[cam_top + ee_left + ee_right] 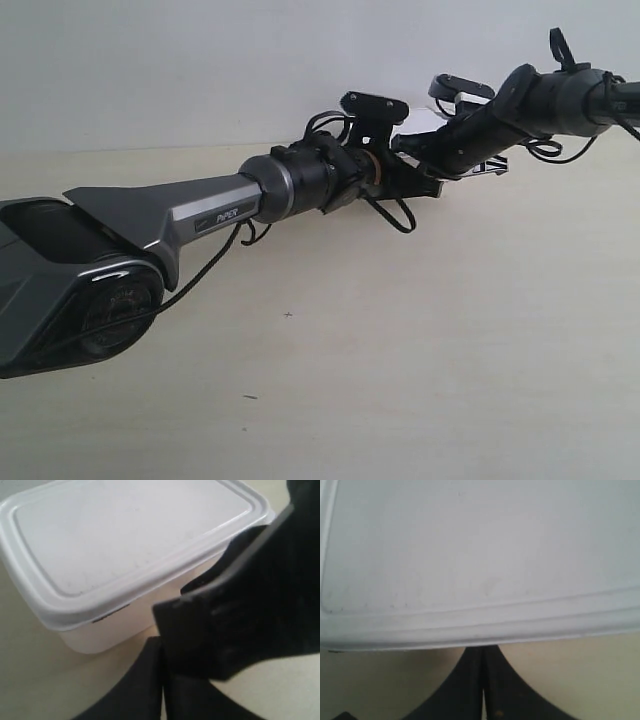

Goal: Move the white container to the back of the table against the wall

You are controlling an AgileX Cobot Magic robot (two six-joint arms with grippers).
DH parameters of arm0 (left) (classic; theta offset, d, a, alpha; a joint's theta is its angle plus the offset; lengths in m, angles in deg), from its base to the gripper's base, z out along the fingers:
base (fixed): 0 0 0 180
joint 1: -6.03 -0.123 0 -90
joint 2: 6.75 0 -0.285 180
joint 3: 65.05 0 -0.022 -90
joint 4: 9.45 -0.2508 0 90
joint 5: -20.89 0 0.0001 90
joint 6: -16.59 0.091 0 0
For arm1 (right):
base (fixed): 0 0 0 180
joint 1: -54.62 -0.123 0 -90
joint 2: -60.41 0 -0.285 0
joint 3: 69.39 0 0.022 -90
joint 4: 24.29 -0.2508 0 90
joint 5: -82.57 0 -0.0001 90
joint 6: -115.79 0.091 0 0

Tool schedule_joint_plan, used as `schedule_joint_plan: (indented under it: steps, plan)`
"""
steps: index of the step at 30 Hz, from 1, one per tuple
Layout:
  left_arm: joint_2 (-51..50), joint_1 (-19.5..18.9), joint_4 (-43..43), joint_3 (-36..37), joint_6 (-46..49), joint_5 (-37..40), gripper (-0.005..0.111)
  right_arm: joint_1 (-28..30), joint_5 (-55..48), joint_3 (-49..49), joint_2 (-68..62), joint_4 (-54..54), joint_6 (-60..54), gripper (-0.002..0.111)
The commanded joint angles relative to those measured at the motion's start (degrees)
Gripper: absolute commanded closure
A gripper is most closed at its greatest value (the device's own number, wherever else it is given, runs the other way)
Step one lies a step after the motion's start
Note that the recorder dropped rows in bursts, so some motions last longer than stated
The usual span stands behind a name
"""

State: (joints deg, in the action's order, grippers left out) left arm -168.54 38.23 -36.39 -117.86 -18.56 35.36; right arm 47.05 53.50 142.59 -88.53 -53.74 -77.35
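Observation:
The white container (125, 545) lies close under the left wrist view, lid on, resting on the table (30, 680). My left gripper (161, 645) is shut, its tips close to the container's side wall; contact is unclear. The other arm's black body (250, 605) crosses in front of that wall. In the right wrist view the lid (480, 555) fills the upper half. My right gripper (483, 652) is shut, its tips tucked under the lid's rim. In the exterior view both wrists meet near the wall (200, 70) and hide the container.
The arm at the exterior view's left (200, 215) reaches from the lower left across the table (450, 330). The arm at the exterior view's right (540, 100) comes in from the upper right. Loose black cables (395, 215) hang under the wrists.

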Motion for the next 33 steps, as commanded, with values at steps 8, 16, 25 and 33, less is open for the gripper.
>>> schedule_joint_plan:
  steps: [8,16,25,33]
  plan:
    - [0.28,-0.15,-0.07,-0.55,6.87,1.96,0.107,0.17,-1.07,7.66,-4.29,-1.04,-1.24,0.108]
    - [0.28,-0.02,0.2,-0.55,8.73,2.72,0.107,-1.11,0.61,9.43,-4.4,-0.13,-2.95,0.108]
    - [0.28,0.07,0.2,-0.55,9.48,2.97,0.107,-1.11,1.99,9.43,-4.51,-0.13,-2.94,0.108]
    - [0.28,0.07,0.2,-0.55,9.6,2.85,0.107,-1.11,3.41,9.43,-4.61,5.35,-0.2,0.108]
